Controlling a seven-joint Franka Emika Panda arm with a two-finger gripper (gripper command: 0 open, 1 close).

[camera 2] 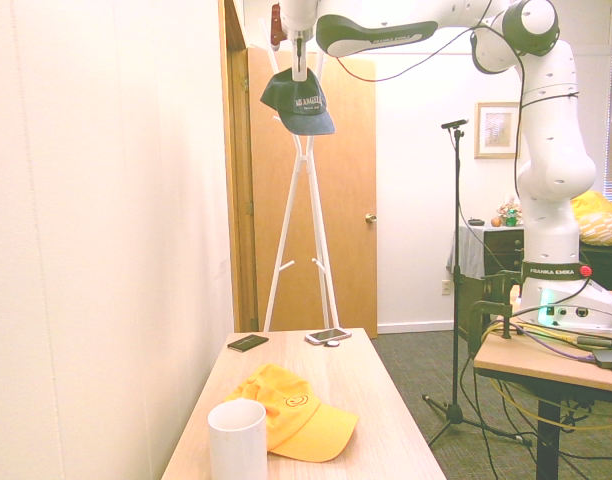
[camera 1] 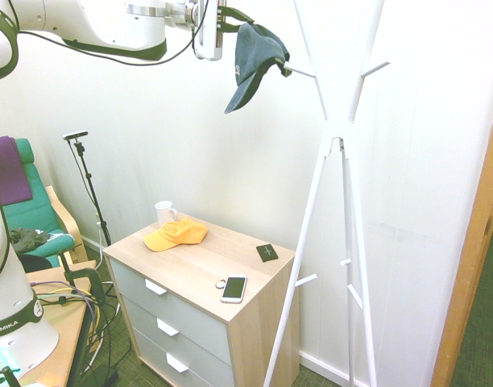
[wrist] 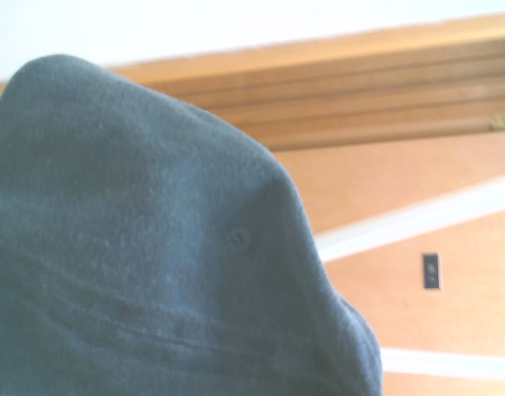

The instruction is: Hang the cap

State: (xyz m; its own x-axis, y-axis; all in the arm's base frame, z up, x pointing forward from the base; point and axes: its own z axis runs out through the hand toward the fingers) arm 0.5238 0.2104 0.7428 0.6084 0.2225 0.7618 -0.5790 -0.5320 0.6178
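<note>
The gripper (camera 2: 300, 62) is holding the dark cap (camera 2: 298, 102) pinched at its crown, high up at the white coat stand (camera 2: 298, 215), which is standing in front of the wooden door (camera 2: 348, 190). The cap's brim is hanging down and the front of its crown is showing white lettering. On the near wooden tabletop (camera 2: 361, 385) a white mug (camera 2: 237, 440) and a yellow cap (camera 2: 291, 410) are lying; farther off, a phone (camera 2: 327, 336) and a dark wallet (camera 2: 248, 342) are resting.
</note>
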